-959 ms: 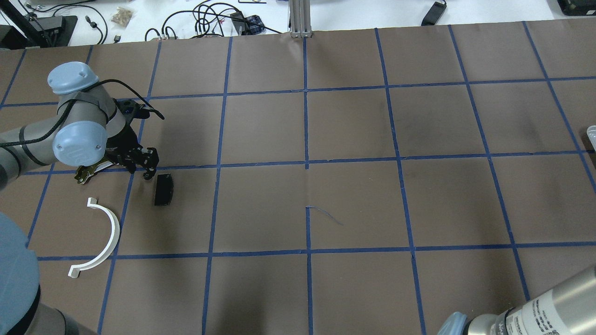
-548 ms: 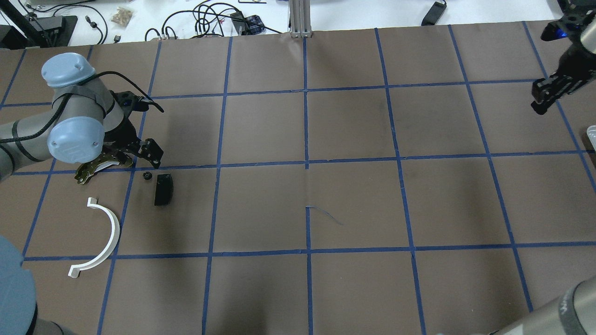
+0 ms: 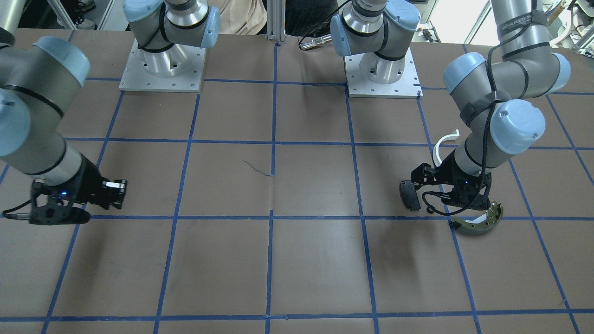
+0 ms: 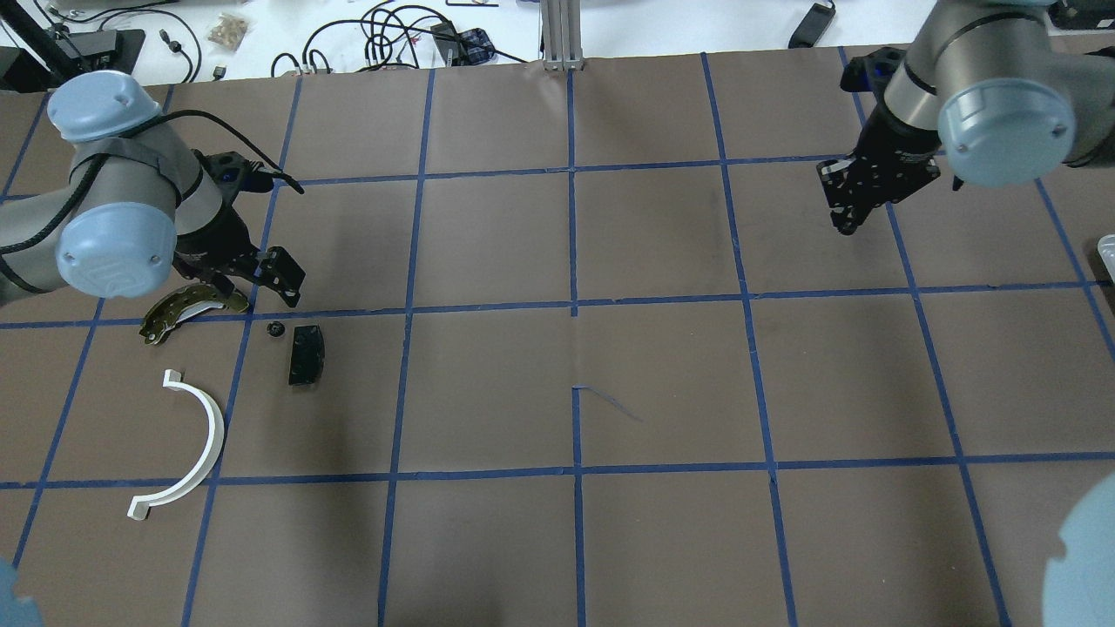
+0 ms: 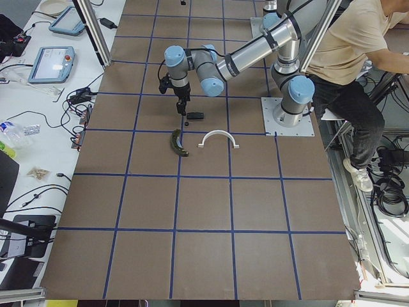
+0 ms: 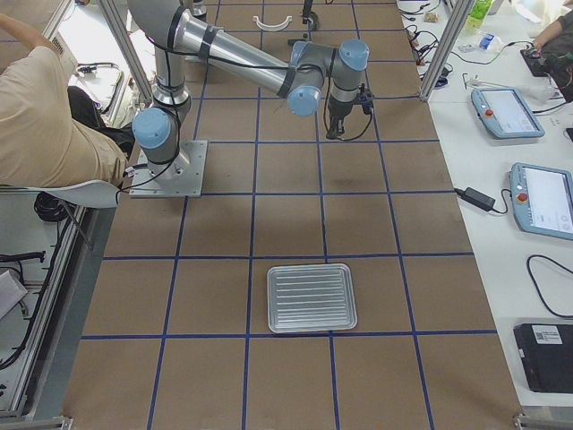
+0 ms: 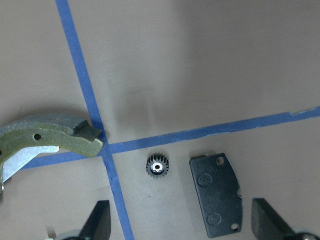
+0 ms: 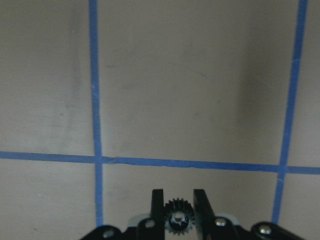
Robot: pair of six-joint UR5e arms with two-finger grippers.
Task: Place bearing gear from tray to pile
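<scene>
A small black bearing gear (image 4: pixel 275 328) lies on the table in the pile, next to the black pad (image 4: pixel 306 354), and shows in the left wrist view (image 7: pixel 157 167). The olive brake shoe (image 4: pixel 179 312) and the white half-ring (image 4: pixel 196 435) lie near it. My left gripper (image 4: pixel 272 283) is open and empty, a little above and behind the gear. My right gripper (image 4: pixel 849 209) hangs over the far right of the table. It is shut on a second small gear (image 8: pixel 177 219), as the right wrist view shows.
The ribbed metal tray (image 6: pixel 312 296) stands at the table's right end, with only its edge (image 4: pixel 1108 252) in the overhead view. Blue tape lines grid the brown table cover. Cables lie beyond the far edge.
My left gripper opened, left the gear on the table beside the black pad, then drew back and up. My right arm came into view from the right and moved left.
</scene>
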